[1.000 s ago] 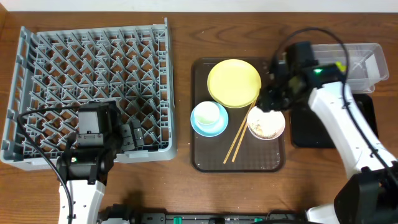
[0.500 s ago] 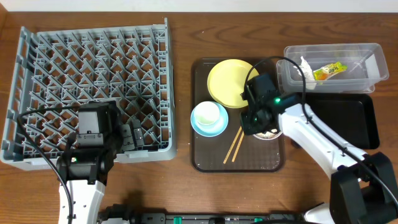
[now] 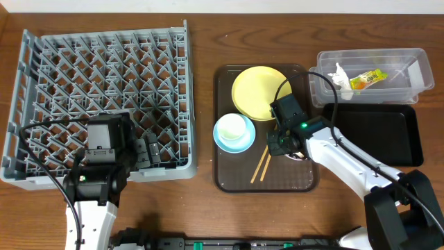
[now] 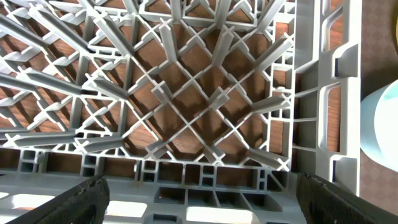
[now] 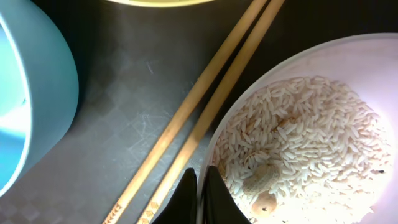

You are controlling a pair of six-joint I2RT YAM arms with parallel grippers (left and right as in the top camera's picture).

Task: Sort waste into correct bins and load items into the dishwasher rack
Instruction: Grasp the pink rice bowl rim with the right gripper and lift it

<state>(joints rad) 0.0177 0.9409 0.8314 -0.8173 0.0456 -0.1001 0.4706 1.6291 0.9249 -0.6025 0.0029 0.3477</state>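
My right gripper (image 5: pixel 201 198) is shut on the near-left rim of the pinkish-white bowl (image 5: pixel 348 59), one finger inside and one outside. The bowl holds whitish rice scraps (image 5: pixel 311 137). The wooden chopsticks (image 5: pixel 205 106) lie just left of it. Overhead, the right gripper (image 3: pixel 281 144) covers most of that bowl (image 3: pixel 303 151). The yellow plate (image 3: pixel 260 92), the light blue bowl (image 3: pixel 234 139) with the white cup (image 3: pixel 232 126) in it, and the chopsticks (image 3: pixel 261 164) rest on the brown tray (image 3: pixel 229 179). My left gripper (image 4: pixel 205 208) is open over the front right corner of the dishwasher rack (image 3: pixel 97 76).
The clear tub (image 3: pixel 409 66) at the back right holds the yellow-green wrapper (image 3: pixel 368 78) and white tissue (image 3: pixel 340 73). The black tray (image 3: pixel 374 135) lies just in front of it. The rack's wall (image 4: pixel 329 93) stands beside the blue bowl (image 4: pixel 382 137).
The right arm moved down over the brown tray and closed its jaws on the pinkish-white bowl's rim. The left arm has not moved.
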